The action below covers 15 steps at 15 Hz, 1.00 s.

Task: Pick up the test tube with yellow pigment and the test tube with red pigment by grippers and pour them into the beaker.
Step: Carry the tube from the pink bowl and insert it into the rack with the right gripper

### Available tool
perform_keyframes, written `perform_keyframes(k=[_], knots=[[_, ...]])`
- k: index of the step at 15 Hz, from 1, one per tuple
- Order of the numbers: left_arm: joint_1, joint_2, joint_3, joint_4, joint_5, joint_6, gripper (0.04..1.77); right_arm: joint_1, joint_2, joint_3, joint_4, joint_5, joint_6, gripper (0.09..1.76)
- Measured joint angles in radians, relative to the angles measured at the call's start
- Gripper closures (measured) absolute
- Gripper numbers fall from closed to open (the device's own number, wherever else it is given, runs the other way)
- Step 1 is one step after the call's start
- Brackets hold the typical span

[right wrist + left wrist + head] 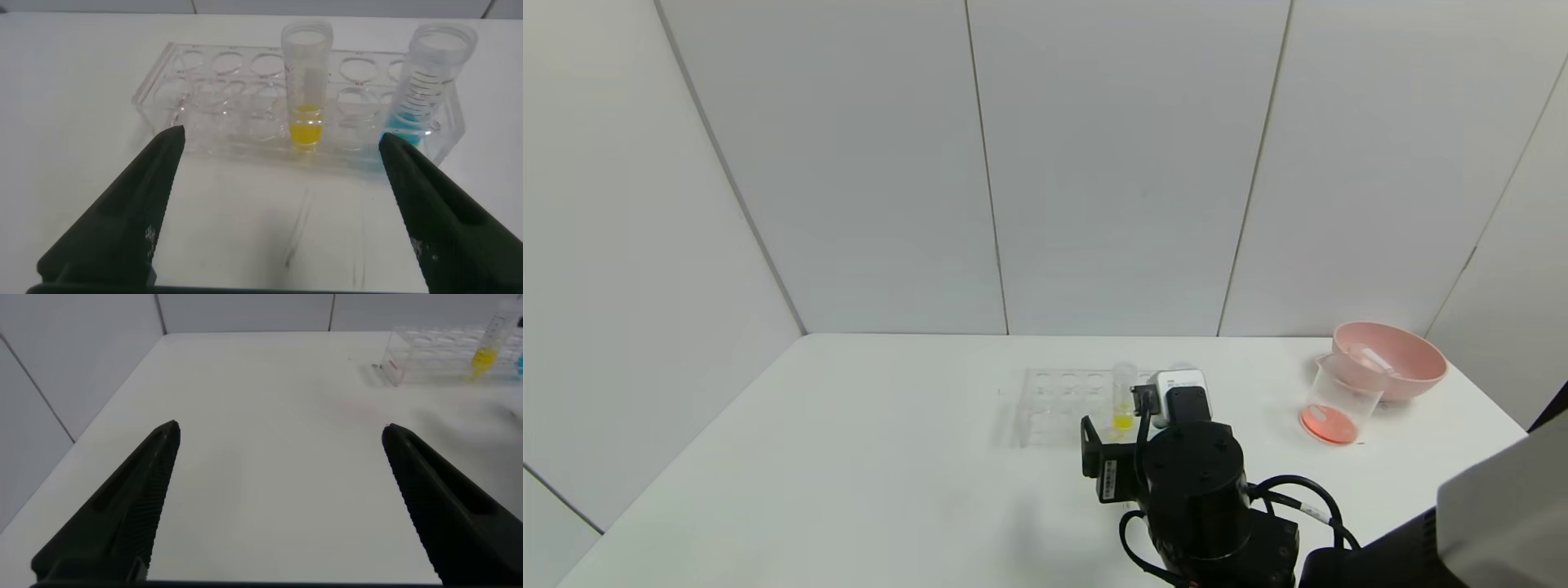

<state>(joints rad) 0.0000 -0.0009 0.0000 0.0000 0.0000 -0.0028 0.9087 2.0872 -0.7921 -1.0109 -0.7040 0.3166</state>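
The test tube with yellow pigment stands upright in a clear rack at mid-table. In the right wrist view the yellow tube is straight ahead, a little beyond my open, empty right gripper, which stops short of the rack. The beaker stands at the right with red-orange liquid in its bottom. No tube holding red liquid shows. My left gripper is open and empty over bare table, far from the rack and the yellow tube.
A tube with blue liquid stands in the rack beside the yellow one. A pink bowl sits behind the beaker, with a clear tube-like thing lying in it. White walls enclose the table at the back and sides.
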Motion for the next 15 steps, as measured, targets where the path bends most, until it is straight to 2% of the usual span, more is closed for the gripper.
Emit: perform_keyframes(k=[4, 9, 15], knots=[[0.0, 0.0, 0.0, 0.0, 0.0, 0.0, 0.05, -0.034, 0.07, -0.069, 0.007, 0.017, 0.003, 0.15], [0.0, 0.0, 0.0, 0.0, 0.0, 0.0, 0.05, -0.095, 0.116, -0.13, 0.01, 0.1, -0.001, 0.15], [0.0, 0.0, 0.0, 0.0, 0.0, 0.0, 0.05, -0.146, 0.162, -0.182, 0.013, 0.123, -0.015, 0.15]])
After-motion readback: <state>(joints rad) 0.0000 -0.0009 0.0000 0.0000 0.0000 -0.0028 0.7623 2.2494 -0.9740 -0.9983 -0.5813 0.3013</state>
